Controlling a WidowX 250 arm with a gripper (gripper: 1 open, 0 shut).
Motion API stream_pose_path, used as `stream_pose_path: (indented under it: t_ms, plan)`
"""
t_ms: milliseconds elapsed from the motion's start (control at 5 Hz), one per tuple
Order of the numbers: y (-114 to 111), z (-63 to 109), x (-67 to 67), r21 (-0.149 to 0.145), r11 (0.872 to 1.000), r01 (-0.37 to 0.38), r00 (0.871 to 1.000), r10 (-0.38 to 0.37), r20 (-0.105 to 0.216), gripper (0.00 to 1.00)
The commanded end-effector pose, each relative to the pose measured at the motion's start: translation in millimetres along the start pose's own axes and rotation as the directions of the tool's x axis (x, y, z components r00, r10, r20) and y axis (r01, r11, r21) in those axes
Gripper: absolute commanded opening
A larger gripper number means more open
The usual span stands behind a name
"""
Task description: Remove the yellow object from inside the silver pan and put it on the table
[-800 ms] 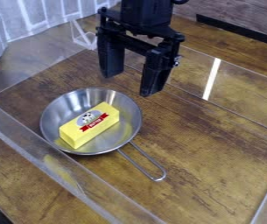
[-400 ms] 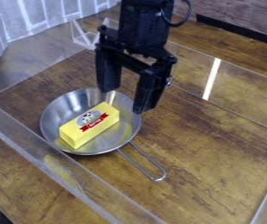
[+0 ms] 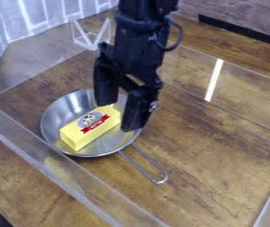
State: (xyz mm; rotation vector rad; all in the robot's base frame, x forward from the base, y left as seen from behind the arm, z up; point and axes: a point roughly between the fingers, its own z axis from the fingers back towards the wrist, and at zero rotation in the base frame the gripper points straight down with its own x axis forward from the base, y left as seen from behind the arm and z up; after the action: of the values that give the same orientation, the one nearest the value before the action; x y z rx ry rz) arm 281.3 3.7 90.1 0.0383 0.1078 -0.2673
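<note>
Wooden table (image 3: pixel 208 168) below tool | gripper (image 3: pixel 124 105): wide, nothing held | yellow block (image 3: pixel 91 127) inside silver pan (image 3: pixel 54 113), below and just beside fingers | step: likely approach | next: center over block, lower, straddle, close, lift, set down outside pan

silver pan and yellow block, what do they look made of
Silver pan: probably thin metal, smooth and shiny, judging by its bright grey sheen and wire-loop handle.
Yellow block: matte-looking, printed surface with a red-and-white label; wrapped card or plastic, the view can't settle which.
</note>
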Motion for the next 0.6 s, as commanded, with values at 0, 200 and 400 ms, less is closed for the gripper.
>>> stream_pose_path:
  t_ms: [0,200,400]
  plan:
    - [12.2,-1.5,0.1,0.037,0.997,0.074,0.997,-0.075,0.026,1.00]
    - [17.7,-11.0,-0.8,0.048,0.994,0.101,0.995,-0.101,0.015,1.00]
    - [25.5,-20.0,-1.9,0.058,0.991,0.117,0.993,-0.118,0.018,1.00]
